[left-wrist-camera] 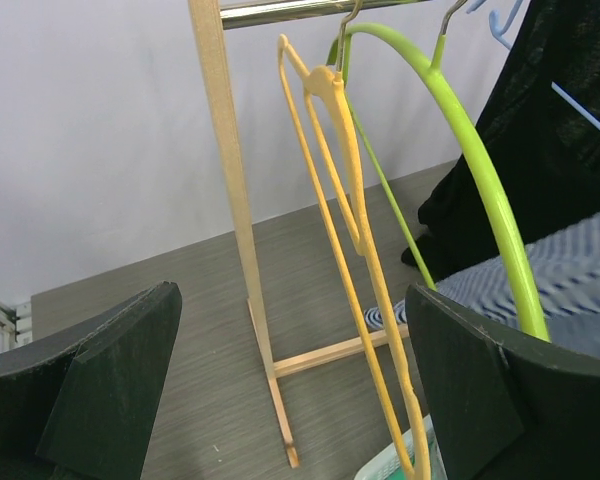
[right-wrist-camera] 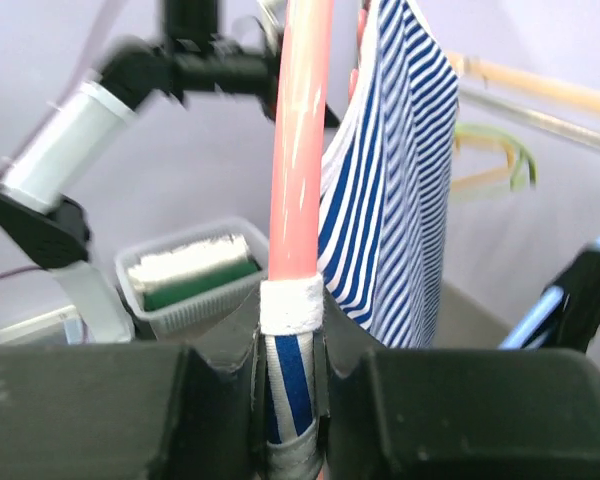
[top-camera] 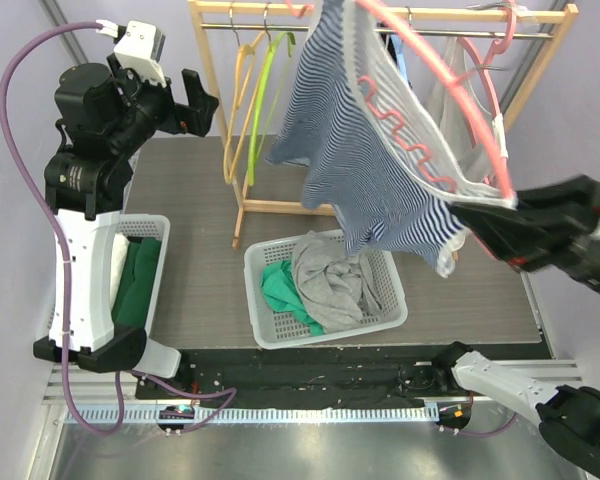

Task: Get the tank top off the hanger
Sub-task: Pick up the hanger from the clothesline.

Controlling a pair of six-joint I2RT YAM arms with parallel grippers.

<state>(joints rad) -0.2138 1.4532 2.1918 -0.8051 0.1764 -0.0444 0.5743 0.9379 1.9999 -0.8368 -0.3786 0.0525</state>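
I am gripping the hanger in my nearly closed right hand, the tank top is still draping over it above the basket, nothing removed yet, while my left hand is hovering wide open and empty by the rack.

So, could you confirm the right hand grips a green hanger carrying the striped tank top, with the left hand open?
Not quite: the hanger in the right hand is pink, not green, as the right wrist view shows. It carries the striped tank top, and the left hand is open.
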